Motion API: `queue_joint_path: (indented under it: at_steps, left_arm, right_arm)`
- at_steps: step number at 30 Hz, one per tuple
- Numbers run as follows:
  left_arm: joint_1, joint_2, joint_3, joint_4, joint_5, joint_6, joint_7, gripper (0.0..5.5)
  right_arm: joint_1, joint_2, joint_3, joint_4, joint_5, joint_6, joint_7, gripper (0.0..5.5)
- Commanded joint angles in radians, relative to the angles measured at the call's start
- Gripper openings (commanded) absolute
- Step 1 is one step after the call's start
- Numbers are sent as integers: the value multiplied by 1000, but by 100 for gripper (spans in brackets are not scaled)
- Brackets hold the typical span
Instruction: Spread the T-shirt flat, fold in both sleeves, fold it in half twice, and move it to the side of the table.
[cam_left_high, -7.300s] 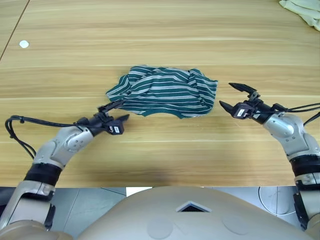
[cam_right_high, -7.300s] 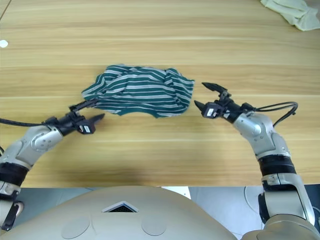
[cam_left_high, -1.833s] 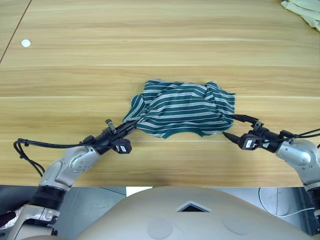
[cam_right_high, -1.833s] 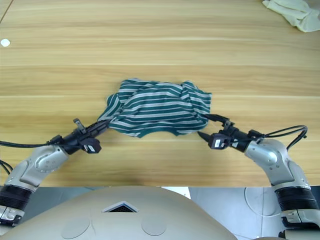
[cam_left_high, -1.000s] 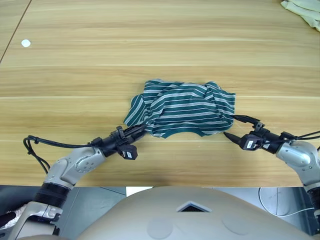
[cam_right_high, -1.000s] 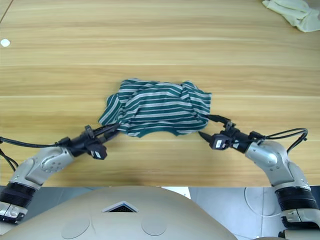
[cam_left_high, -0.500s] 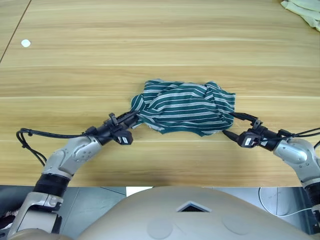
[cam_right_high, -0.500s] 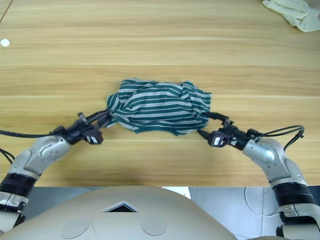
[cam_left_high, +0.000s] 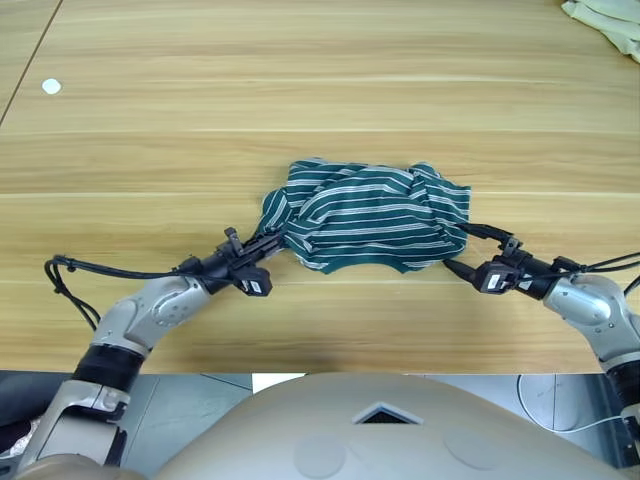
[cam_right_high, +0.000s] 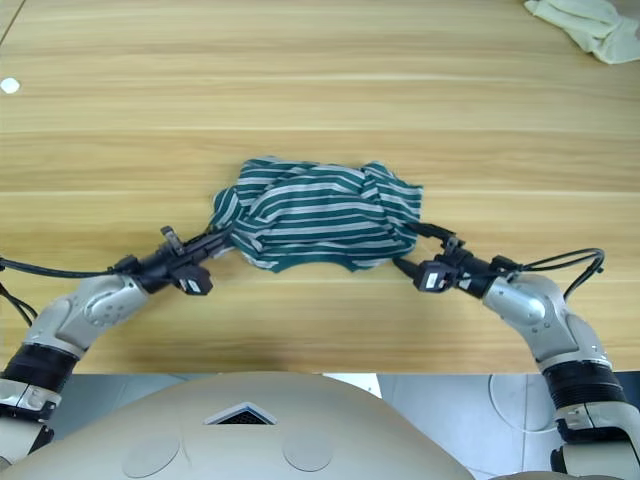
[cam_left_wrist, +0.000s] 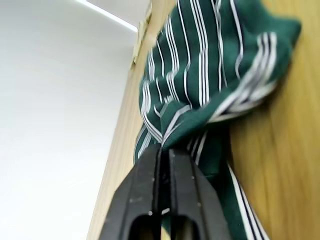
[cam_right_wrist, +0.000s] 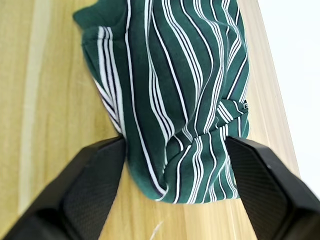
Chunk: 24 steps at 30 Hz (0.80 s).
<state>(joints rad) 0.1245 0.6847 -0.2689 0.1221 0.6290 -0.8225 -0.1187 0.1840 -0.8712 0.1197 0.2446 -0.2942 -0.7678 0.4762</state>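
Observation:
A green T-shirt with white stripes (cam_left_high: 370, 215) lies crumpled in a heap in the middle of the wooden table (cam_left_high: 320, 110). My left gripper (cam_left_high: 272, 240) is low at the heap's near left corner, shut on a pinch of the fabric. The left wrist view has its fingers (cam_left_wrist: 150, 185) pressed together with striped cloth (cam_left_wrist: 200, 75) bunched just beyond the tips. My right gripper (cam_left_high: 458, 248) is at the heap's right end, open. In the right wrist view the shirt's edge (cam_right_wrist: 170, 90) sits between its spread fingers (cam_right_wrist: 95, 175).
A pale cloth (cam_left_high: 605, 20) lies at the far right corner of the table. A small white dot (cam_left_high: 51, 87) marks the far left. The table's front edge (cam_left_high: 300, 368) runs just behind both wrists. Black cables (cam_left_high: 70, 275) trail from each wrist.
The shirt has been dragged nearer and to the right since the oldest frames. In the last second the left gripper pulled the left corner about; the right gripper stayed still around the right end.

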Motion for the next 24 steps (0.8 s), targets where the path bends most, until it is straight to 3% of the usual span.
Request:
queue_joint_path:
  at_steps: [1, 9, 24]
  left_arm:
    - [26, -3, -11, -61, -47, -29, -18, 3]
    - [26, 5, -26, 0, -55, -11, -69, 3]
    - [42, -25, 51, -15, -31, 32, 33, 3]
  right_arm:
    - [-1, 7, 12, 22, -18, 13, 4, 360]
    - [7, -12, 14, 1, -23, 14, 10, 360]
    - [-78, -51, 45, 92, -142, 33, -16, 360]
